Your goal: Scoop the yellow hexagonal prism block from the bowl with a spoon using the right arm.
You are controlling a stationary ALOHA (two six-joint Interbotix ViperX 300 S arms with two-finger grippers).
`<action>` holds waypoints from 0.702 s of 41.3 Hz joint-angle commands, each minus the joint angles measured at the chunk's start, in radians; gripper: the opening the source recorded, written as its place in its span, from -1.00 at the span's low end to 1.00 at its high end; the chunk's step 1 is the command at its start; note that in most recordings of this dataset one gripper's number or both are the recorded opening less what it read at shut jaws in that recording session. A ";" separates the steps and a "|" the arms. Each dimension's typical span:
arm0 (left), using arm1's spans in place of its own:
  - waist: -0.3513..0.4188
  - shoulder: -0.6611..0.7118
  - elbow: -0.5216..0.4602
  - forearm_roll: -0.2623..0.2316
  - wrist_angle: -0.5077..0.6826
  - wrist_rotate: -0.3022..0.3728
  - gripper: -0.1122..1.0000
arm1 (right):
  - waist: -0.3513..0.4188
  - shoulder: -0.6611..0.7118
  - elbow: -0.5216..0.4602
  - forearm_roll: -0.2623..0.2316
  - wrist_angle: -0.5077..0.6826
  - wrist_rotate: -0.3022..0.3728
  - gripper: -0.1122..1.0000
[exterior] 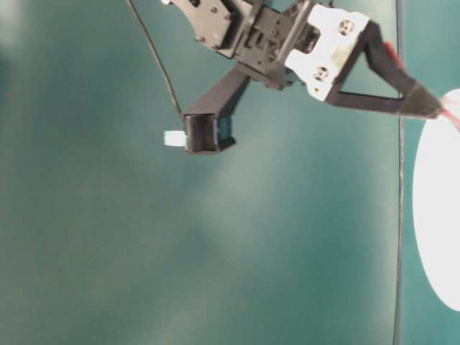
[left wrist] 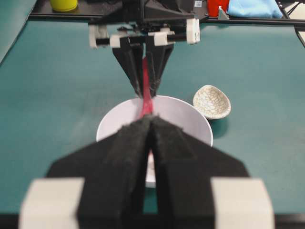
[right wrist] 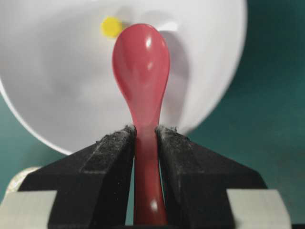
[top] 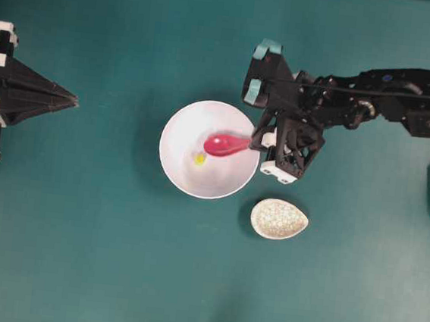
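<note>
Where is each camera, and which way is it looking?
Overhead: looks straight down; both arms, bowl, spoon, block.
Table-level: low, sees the right arm and the bowl's edge.
Left wrist: behind the shut left gripper, facing the right gripper.
Right wrist: behind the right gripper, facing the bowl.
Overhead and right wrist share spoon and block.

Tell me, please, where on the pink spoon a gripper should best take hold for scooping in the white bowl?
By the straight handle, from the bowl's rim side, leaving the scoop free. The right gripper clamps the spoon so.
</note>
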 commanded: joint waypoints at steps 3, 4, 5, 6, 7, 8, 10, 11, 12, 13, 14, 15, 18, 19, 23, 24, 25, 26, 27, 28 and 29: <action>0.002 0.008 -0.021 0.003 0.000 0.002 -0.79 | 0.002 -0.057 -0.028 -0.006 0.014 0.003 -0.37; 0.002 0.008 -0.021 0.003 0.000 0.002 -0.79 | 0.002 -0.063 -0.029 -0.005 0.018 0.006 -0.36; 0.000 0.008 -0.021 0.003 0.002 0.002 -0.79 | 0.002 -0.067 -0.028 -0.005 0.026 0.006 -0.36; 0.000 0.008 -0.021 0.003 0.002 0.002 -0.79 | 0.002 -0.069 -0.029 -0.005 0.032 0.006 -0.36; 0.000 0.008 -0.021 0.003 0.002 0.002 -0.79 | 0.002 -0.069 -0.029 -0.005 0.038 0.006 -0.36; 0.002 0.008 -0.021 0.003 0.002 0.002 -0.79 | 0.002 -0.071 -0.031 -0.005 0.049 0.008 -0.36; 0.002 0.008 -0.021 0.003 0.002 0.002 -0.79 | 0.002 -0.069 -0.034 -0.002 0.067 0.011 -0.36; 0.002 0.008 -0.021 0.003 0.002 0.002 -0.79 | 0.002 -0.069 -0.035 -0.002 0.075 0.012 -0.36; 0.002 0.008 -0.021 0.003 0.002 0.003 -0.79 | 0.002 -0.067 -0.038 -0.002 0.081 0.014 -0.36; 0.002 0.008 -0.021 0.003 0.002 0.003 -0.79 | 0.002 -0.064 -0.041 0.002 0.092 0.020 -0.36; 0.002 0.008 -0.021 0.003 0.000 0.003 -0.79 | 0.002 -0.064 -0.043 0.002 0.097 0.028 -0.36; 0.002 0.006 -0.021 0.003 0.002 0.003 -0.79 | 0.002 -0.063 -0.044 0.003 0.101 0.037 -0.36; 0.002 0.008 -0.021 0.003 0.002 0.003 -0.79 | 0.002 -0.052 -0.058 0.002 0.114 0.086 -0.36; 0.002 0.006 -0.021 0.003 0.002 0.003 -0.79 | 0.002 -0.048 -0.064 0.000 0.120 0.106 -0.36; 0.002 0.008 -0.021 0.003 0.002 0.005 -0.79 | 0.002 -0.032 -0.086 -0.003 0.153 0.146 -0.36; 0.002 0.008 -0.021 0.003 0.002 0.005 -0.79 | 0.003 -0.028 -0.092 -0.005 0.161 0.150 -0.36; 0.002 0.008 -0.021 0.003 0.002 0.006 -0.79 | 0.005 -0.023 -0.098 -0.005 0.175 0.152 -0.36; 0.002 0.008 -0.021 0.003 0.002 0.006 -0.79 | 0.008 -0.020 -0.103 -0.005 0.184 0.155 -0.36; 0.002 0.008 -0.021 0.003 0.002 0.006 -0.79 | 0.009 -0.015 -0.109 -0.005 0.192 0.155 -0.36; 0.002 0.008 -0.021 0.003 0.002 0.006 -0.79 | 0.012 -0.009 -0.117 -0.005 0.202 0.156 -0.36; 0.002 0.008 -0.021 0.003 0.003 0.006 -0.79 | 0.015 -0.006 -0.123 -0.005 0.212 0.156 -0.36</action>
